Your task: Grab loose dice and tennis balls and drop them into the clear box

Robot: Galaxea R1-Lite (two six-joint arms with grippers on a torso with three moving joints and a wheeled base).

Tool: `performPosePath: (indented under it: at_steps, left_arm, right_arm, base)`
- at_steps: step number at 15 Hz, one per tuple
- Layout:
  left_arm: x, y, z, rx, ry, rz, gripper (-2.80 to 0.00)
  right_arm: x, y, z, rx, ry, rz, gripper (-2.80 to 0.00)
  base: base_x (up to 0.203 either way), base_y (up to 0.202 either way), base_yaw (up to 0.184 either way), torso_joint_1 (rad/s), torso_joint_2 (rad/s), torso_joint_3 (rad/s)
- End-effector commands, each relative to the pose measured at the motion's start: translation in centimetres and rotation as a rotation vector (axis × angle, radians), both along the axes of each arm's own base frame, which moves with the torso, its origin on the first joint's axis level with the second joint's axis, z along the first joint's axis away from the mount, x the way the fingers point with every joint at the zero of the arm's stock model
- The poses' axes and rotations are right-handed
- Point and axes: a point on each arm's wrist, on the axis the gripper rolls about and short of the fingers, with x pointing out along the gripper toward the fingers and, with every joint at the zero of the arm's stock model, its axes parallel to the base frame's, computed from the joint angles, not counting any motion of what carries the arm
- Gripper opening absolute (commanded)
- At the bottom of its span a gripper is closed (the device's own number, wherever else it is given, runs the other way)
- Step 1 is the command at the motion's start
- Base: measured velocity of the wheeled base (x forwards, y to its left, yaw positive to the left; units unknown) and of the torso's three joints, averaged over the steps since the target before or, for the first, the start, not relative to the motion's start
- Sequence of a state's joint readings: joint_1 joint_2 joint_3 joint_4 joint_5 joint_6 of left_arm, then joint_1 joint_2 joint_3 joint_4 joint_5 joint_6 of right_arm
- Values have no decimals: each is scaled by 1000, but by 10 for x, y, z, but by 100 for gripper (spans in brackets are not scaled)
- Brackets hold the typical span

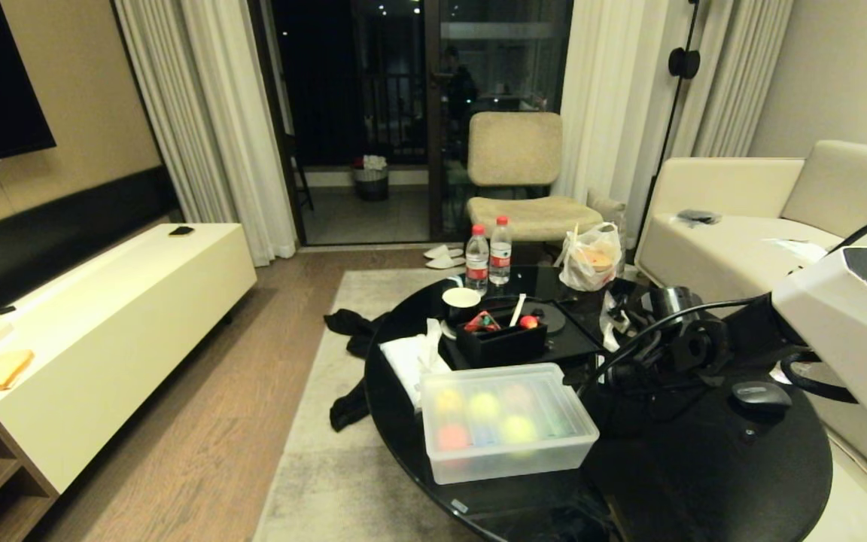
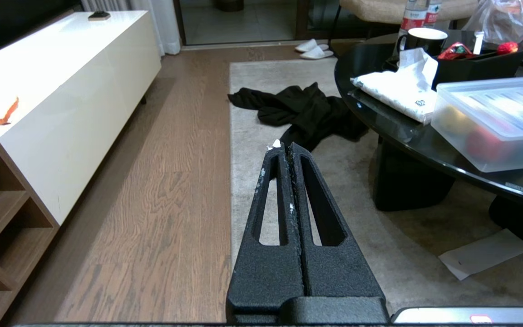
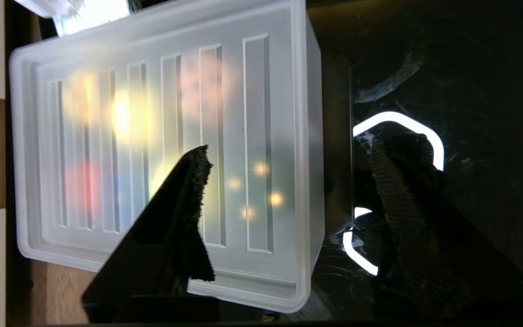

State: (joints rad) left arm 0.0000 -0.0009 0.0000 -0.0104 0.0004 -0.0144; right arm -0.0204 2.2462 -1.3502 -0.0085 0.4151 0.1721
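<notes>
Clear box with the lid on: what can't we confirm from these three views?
- Contents of the clear box: head and both wrist views, frosted walls and ribbed lid blur them to coloured blobs; dice versus balls unclear, no count.
- Black tray contents: head view, too small to name.
- Right gripper: open over the lid edge; hidden behind its own wrist in the head view.

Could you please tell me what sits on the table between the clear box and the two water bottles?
In the head view, a black tray holding small items sits between the clear box and the water bottles, with a dark mug just behind it.
</notes>
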Motion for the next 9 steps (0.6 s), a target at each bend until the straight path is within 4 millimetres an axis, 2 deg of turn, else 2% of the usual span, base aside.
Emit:
performPosePath:
  at_steps: [1, 6, 7, 9]
  left_arm:
    - [0, 0, -1, -1, 4, 0, -280]
    - [0, 0, -1, -1, 4, 0, -280]
    - [0, 0, -1, 0, 4, 0, -280]
    - [0, 0, -1, -1, 4, 0, -280]
  right_arm:
    - [-4, -7, 18, 8, -40, -13, 0]
    - [-14, -9, 41, 15, -87, -17, 0]
    - [-16, -12, 48, 15, -104, -27, -280]
    - [-21, -17, 63, 12, -138, -38, -280]
  base:
    - [0, 0, 0, 0, 0, 0]
    - [0, 0, 0, 0, 0, 0]
    - [0, 0, 0, 0, 0, 0]
    - [0, 0, 0, 0, 0, 0]
